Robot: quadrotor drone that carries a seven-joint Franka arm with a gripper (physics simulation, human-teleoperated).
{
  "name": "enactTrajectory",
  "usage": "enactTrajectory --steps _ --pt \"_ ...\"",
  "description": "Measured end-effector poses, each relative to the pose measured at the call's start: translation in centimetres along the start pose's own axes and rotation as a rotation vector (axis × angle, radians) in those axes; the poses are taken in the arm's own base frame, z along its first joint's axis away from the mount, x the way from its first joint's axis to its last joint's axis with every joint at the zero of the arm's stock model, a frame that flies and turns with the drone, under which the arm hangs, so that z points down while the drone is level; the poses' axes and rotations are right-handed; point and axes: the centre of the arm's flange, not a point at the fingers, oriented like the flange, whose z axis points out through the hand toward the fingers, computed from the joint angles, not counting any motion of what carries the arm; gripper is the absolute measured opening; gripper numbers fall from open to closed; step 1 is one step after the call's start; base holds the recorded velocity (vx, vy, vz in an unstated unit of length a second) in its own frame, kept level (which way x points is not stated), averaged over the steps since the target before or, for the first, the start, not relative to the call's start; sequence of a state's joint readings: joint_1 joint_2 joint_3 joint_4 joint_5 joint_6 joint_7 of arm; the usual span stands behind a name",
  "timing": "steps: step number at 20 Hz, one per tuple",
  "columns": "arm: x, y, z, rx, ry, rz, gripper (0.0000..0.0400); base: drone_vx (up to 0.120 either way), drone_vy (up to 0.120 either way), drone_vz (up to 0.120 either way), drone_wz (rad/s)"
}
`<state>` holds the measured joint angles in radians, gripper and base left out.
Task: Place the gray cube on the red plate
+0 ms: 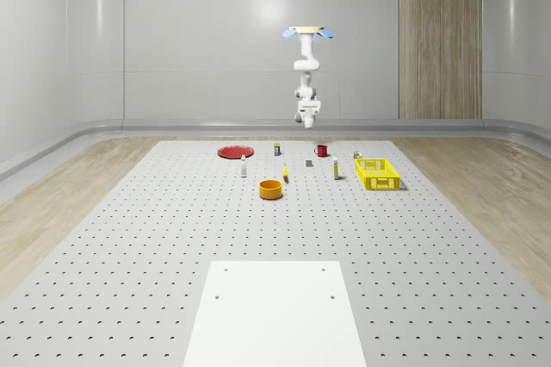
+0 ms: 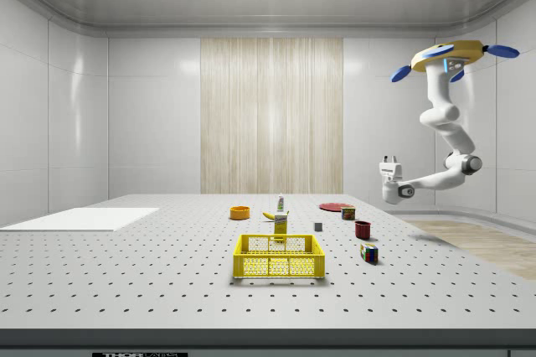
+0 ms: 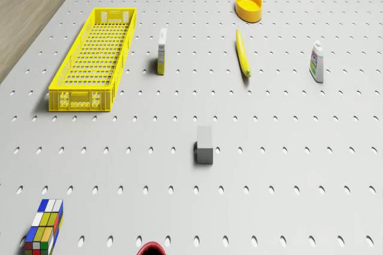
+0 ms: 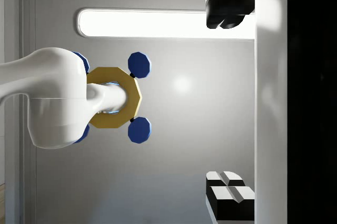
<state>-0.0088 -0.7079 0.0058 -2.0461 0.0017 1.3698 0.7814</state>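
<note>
With its jaws spread wide and holding nothing, the gripper (image 2: 389,158) points upward below the hovering drone (image 2: 446,57), high above the perforated table (image 1: 155,238), where the matte gray cube (image 3: 204,145) sits right of the glossy red plate (image 1: 234,152).

The drone (image 2: 447,58) had a flat yellow eight-sided body with four round blue rotors at its corners, and under it hung a glossy white arm (image 2: 446,126) of rounded segments with grey joints, ending in a white gripper (image 2: 389,158) with dark, white-padded fingers (image 4: 229,194).
</note>
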Motion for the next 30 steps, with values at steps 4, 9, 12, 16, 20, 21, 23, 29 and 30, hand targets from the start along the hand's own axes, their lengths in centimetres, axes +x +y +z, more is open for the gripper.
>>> enactTrajectory --steps 4,9,12,16,20,21,23,29,30 --pt "0.0 0.0 0.0 0.001 0.004 0.0 0.04 0.12 -0.12 0.0 0.0" --pt "-0.1 0.0 0.0 -0.001 0.011 0.0 0.04 0.12 -0.12 0.0 0.0" --pt "-0.2 0.0 0.0 -0.004 0.017 0.0 0.04 0.12 -0.12 0.0 0.0" --pt "-0.3 -0.1 0.0 -0.014 0.031 0.0 0.04 0.12 0.0 0.0 0.0" --pt "-0.6 -0.3 0.0 -0.034 0.056 -0.001 0.04 0.12 0.0 0.0 0.0" --pt "-0.6 -0.4 0.0 -0.043 0.065 -0.001 0.04 0.12 0.0 0.0 0.0" --pt "-0.9 -0.6 0.1 -0.064 0.088 -0.001 0.04 0.12 0.0 0.0 0.0" --pt "-2.2 -1.9 0.4 -0.196 0.227 -0.003 0.04 0.12 0.0 -0.047 0.0" --pt "-2.6 -2.3 0.6 -0.234 0.266 -0.004 0.04 0.12 0.0 0.0 0.0"
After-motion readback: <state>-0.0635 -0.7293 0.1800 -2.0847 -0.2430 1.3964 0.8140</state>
